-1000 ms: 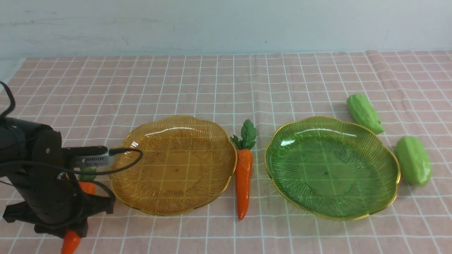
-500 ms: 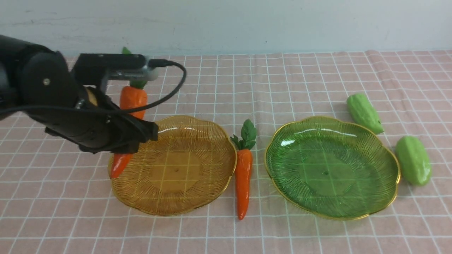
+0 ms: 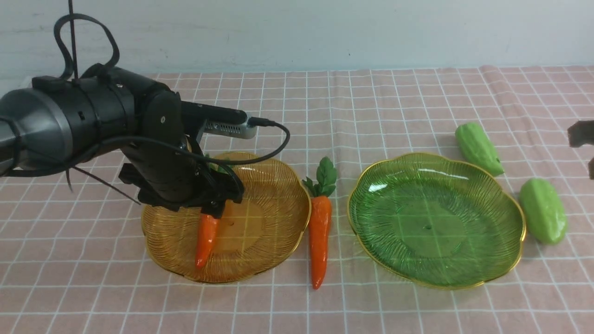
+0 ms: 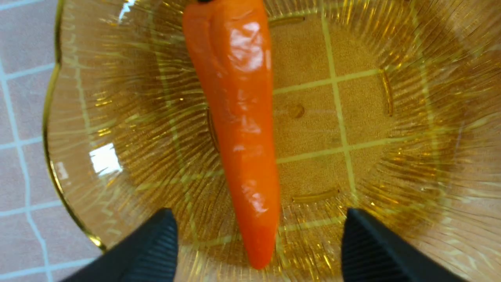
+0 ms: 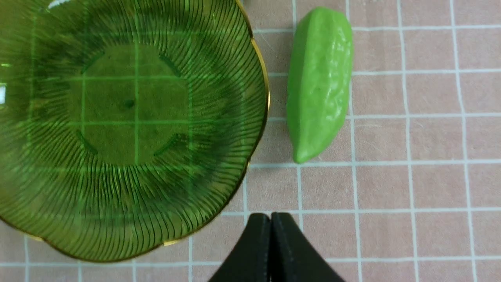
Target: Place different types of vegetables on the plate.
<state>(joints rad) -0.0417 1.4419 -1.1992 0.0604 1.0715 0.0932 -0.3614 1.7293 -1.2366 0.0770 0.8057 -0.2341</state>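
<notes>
One orange carrot (image 3: 205,239) (image 4: 242,129) lies in the amber plate (image 3: 278,185), its green top hidden under my left arm (image 3: 158,157). My left gripper (image 4: 258,211) hangs open just above it, both fingers well clear of the carrot's sides. A second carrot (image 3: 320,232) lies on the cloth between the amber plate and the green plate (image 3: 436,218). Two light-green gourds (image 3: 478,148) (image 3: 543,211) rest on the cloth right of the green plate. My right gripper (image 5: 271,214) is shut and holds nothing, above the cloth near the green plate's rim (image 5: 258,58) and one gourd (image 5: 319,86).
A pink checked cloth (image 3: 371,102) covers the table up to the pale back wall. The green plate holds nothing. A dark part of the right arm (image 3: 580,132) shows at the far right edge of the front view.
My left arm lifted the carrot from the front left, swung it over the amber plate and opened; the carrot now lies in the plate. Part of the right arm came into view.
</notes>
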